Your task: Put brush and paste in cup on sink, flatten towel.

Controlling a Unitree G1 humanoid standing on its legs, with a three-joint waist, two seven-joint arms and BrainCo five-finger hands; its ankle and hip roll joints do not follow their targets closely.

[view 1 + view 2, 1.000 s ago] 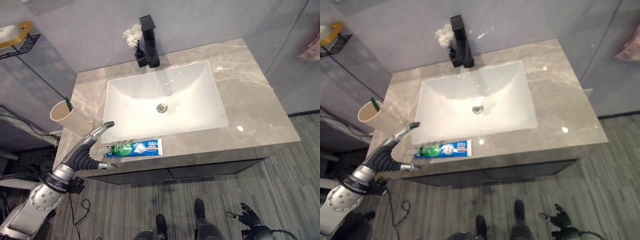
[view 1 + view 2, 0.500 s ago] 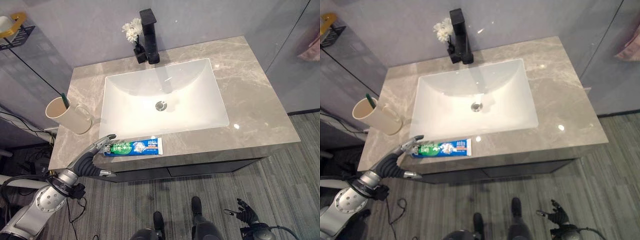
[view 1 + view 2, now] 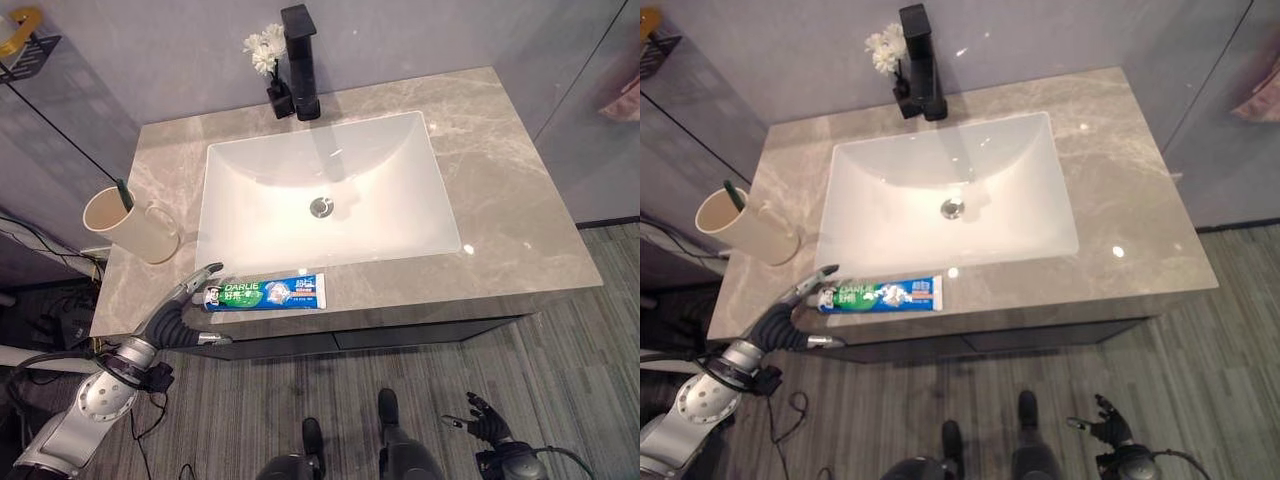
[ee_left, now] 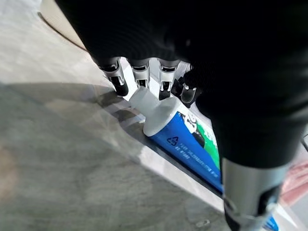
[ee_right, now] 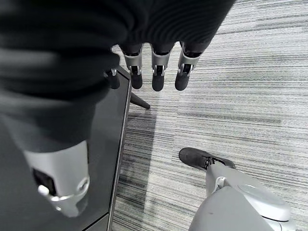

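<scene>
Left wrist view: my left hand (image 4: 144,77) reaches with fingers extended, unclosed, at the toothpaste (image 3: 265,293) cap, near surface (image 3: 520,220) edge; in the eye views, brush (image 3: 122,192) stands in cup (image 3: 128,224), far-left.

Tabletop (image 3: 500,220): grey-beige stone, pale marbled veining. Sink (image 3: 250,215): plain white, silver drain at centre. Faucet (image 3: 300,60): matte black. Flowers (image 3: 264,52) beside it: white, in a dark vase. Cup (image 3: 125,225): cream; toothbrush (image 3: 124,193) handle in it dark green. Toothpaste tube (image 3: 265,294): green at the cap end, blue at the other, white lettering, white cap. Floor (image 3: 560,360): grey, finely striped. Left robot hand (image 3: 180,310): silver fingers, dark tips, dark ribbed cover. Right robot hand (image 5: 154,72): same colours.
</scene>
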